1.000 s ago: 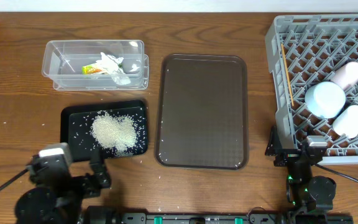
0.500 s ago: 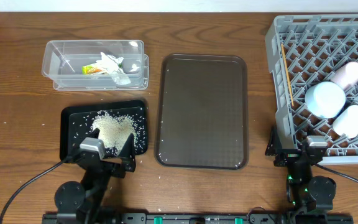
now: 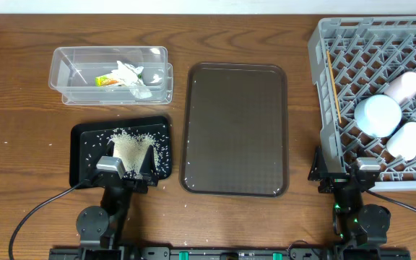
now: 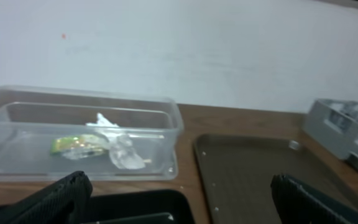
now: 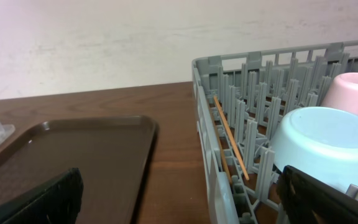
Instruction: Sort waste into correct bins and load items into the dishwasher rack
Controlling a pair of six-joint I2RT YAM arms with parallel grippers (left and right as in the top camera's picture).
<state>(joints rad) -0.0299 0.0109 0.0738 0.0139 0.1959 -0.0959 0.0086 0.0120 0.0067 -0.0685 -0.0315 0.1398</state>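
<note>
Loose white rice (image 3: 132, 148) lies heaped in the black tray (image 3: 84, 160). A crumpled napkin (image 3: 130, 74) and a yellow-green wrapper (image 3: 107, 81) lie in the clear tub (image 3: 67, 68). My left gripper (image 3: 126, 172) stands open over the black tray's near edge, nothing between its fingers (image 4: 59, 198). In the grey rack (image 3: 322, 43) sit a light-blue bowl (image 3: 378, 114), a pink cup (image 3: 404, 85), a white cup (image 3: 408, 139) and chopsticks (image 3: 333, 83). My right gripper (image 3: 345, 173) is open and empty at the rack's near left corner. The right wrist view shows the chopsticks (image 5: 232, 140) and bowl (image 5: 325, 140).
A brown serving tray (image 3: 237, 130) lies between the black tray and the rack. A few stray rice grains dot the wood around the black tray. The left wrist view looks past the tub (image 4: 79, 134) to a white wall.
My left arm swung from the table's front left corner toward the black tray and now hangs over its near edge, still open. The right arm has not moved.
</note>
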